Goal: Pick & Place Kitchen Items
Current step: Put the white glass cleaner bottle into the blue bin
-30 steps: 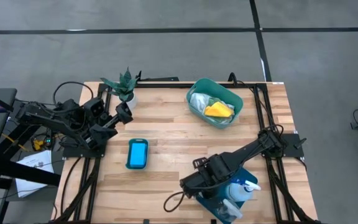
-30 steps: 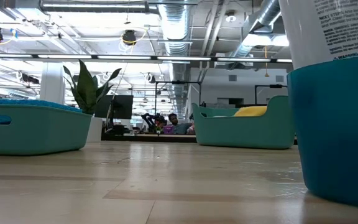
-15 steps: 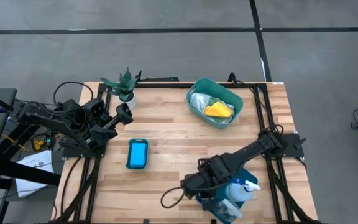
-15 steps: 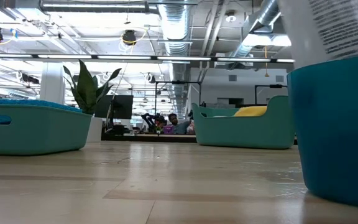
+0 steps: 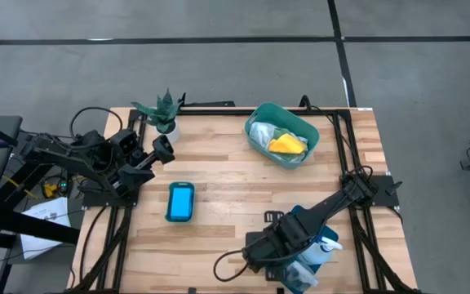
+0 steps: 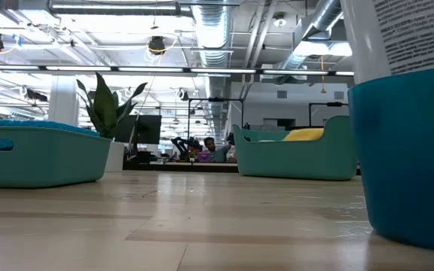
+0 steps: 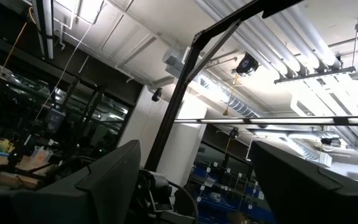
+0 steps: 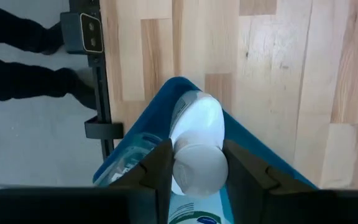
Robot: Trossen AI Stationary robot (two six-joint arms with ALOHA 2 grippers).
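At the bottom right of the high view, the right gripper point(image 5: 294, 263) reaches into a teal tub point(image 5: 326, 235) at the near edge of the table point(image 5: 227, 171). In the right wrist view its two fingers point(image 8: 159, 163) are closed narrowly on the white bottle point(image 8: 196, 144), which lies between them above the tub's rim. A pale-blue spray bottle point(image 5: 323, 247) sits in the same tub, just beside the arm. Left of centre, a blue sponge point(image 5: 180, 201) lies in a small teal basket, well apart from both arms. Farther back, upper centre, a second teal tub point(image 5: 256, 116) holds a yellow cloth point(image 5: 287, 145) and a white cloth point(image 5: 263, 131). At the upper left, a small potted plant point(image 5: 161, 109) stands by the far edge, and the left gripper point(image 5: 164, 150) hangs beside it, fingers spread wide, holding nothing.
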